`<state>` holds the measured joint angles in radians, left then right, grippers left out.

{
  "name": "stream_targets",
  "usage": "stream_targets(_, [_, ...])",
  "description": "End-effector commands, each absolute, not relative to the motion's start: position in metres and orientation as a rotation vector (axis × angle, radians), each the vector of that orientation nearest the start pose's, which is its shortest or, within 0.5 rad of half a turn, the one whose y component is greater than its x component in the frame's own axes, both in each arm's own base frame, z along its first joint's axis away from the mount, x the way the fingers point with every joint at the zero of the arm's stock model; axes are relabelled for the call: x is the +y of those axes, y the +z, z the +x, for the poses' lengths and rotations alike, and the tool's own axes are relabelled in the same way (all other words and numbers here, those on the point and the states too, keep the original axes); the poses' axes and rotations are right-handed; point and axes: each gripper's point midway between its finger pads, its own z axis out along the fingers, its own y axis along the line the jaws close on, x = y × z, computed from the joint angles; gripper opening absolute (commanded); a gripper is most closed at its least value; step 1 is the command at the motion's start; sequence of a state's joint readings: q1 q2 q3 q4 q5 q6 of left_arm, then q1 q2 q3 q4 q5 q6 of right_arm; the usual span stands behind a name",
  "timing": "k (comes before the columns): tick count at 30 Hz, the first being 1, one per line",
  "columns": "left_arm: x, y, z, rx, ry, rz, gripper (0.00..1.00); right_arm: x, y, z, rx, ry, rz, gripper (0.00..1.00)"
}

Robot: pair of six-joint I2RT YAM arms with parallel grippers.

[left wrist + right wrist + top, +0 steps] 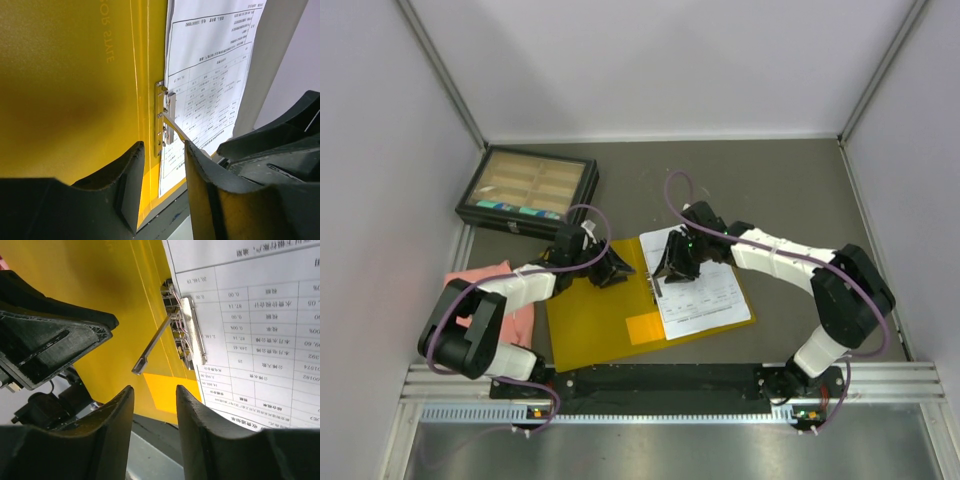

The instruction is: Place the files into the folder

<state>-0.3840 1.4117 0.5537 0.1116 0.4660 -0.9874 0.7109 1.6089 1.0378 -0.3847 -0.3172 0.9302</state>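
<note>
Folder [590, 315]: open flat on the table [770, 190], centre, near the front edge.
Files [705, 295]: on the folder's right half.
Clip [657, 285]: at the spine, between the 2 halves, over the files' left edge.
Compartment box [528, 190]: behind the folder, far left.
Cloth [485, 285]: just left of the folder.

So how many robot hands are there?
2. The left gripper hovers over the bare half of the folder; the right gripper is over the files, beside the metal clip. None seem hidden.

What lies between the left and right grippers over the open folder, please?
The metal clip of the folder, lever raised, beside the files; the left gripper and right gripper face it from either side, as both wrist views show.
</note>
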Motion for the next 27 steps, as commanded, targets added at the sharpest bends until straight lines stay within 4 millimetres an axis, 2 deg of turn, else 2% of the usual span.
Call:
stream_targets(1, [-0.229, 0.077, 0.265, 2.485, -1.208, -0.454, 0.43, 0.328, 0.109, 0.234, 2.76, 1.095, 0.345, 0.37])
stream_targets(10, [-0.229, 0.08, 0.263, 2.479, -1.208, -0.441, 0.44, 0.333, 0.103, 0.238, 2.759, 1.125, 0.502, 0.36])
stream_targets(27, [-0.228, 0.079, 0.261, 2.48, -1.207, -0.442, 0.44, 0.346, 0.086, 0.229, 2.792, 1.131, 0.53, 0.32])
